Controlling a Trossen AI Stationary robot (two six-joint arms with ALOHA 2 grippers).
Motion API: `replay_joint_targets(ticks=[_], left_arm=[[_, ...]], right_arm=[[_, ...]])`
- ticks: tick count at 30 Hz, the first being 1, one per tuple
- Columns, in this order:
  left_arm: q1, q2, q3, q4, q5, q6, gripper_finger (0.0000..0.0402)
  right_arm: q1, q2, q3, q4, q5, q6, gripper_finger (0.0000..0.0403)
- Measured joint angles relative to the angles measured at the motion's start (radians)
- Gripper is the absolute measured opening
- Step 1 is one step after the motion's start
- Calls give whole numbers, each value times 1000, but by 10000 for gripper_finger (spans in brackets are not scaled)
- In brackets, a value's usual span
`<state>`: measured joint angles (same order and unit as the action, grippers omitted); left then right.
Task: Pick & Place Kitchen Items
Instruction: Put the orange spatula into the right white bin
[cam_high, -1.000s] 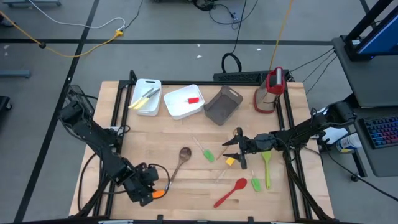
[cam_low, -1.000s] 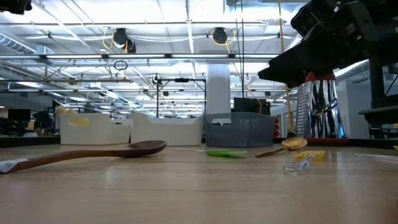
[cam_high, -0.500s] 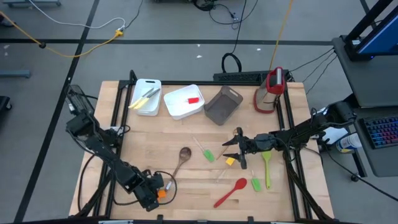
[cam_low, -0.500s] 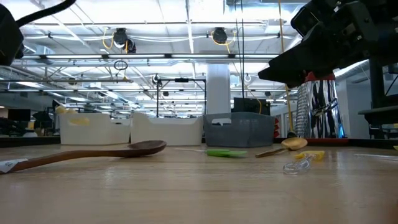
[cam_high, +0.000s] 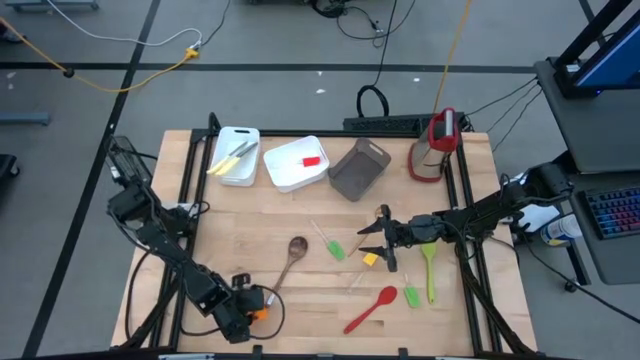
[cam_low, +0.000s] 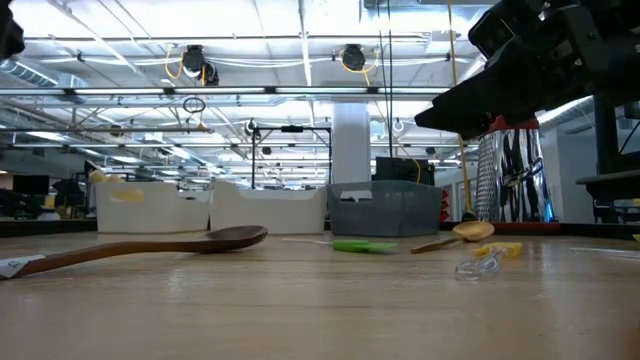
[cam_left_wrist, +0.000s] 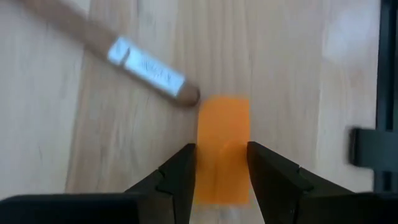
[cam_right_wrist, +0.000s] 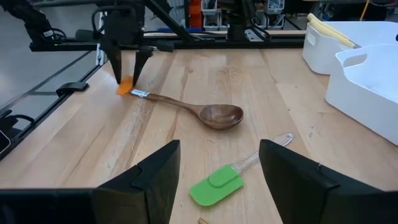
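Observation:
My left gripper is at the table's near left, pointing down, open. Its fingers stand on either side of an orange spatula that lies flat on the table; the right wrist view shows the spatula too. The labelled handle end of the brown wooden spoon lies just beside the spatula. My right gripper is open and empty, above the table near a yellow spatula and a green spatula. My left gripper's fingers flank the two long edges of the orange spatula's blade from above. I cannot tell whether they touch it. The spatula lies flat on the table.
A red spoon, a green spoon and a small green spatula lie at the near right. At the back stand a white bin with knives, a second white bin, a grey bin and a red-and-silver appliance.
My left gripper has come down toward the table, to stand over the orange spatula, and its arm has swung about. The spatula and the other utensils have stayed where they were.

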<state>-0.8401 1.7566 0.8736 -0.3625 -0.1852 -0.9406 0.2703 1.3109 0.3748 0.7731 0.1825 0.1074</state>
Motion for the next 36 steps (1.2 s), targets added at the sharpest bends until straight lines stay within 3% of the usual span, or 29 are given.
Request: replay_joint_targets(ticks=[7, 21, 25, 31, 36], left_arm=[[17, 3, -4, 70, -39, 95, 145], [24, 3, -3, 23, 58, 175, 142], [25, 3, -3, 17, 65, 186, 107], [36, 3, -4, 9, 76, 160, 15], [47, 3, -4, 12, 77, 149, 10]], right_arm=[[0, 0, 0, 0, 0, -30, 212], [0, 0, -1, -8, 0, -45, 212], [0, 0, -1, -8, 0, -45, 212], [0, 0, -1, -8, 0, -45, 212], [0, 0, -1, -7, 0, -45, 212]])
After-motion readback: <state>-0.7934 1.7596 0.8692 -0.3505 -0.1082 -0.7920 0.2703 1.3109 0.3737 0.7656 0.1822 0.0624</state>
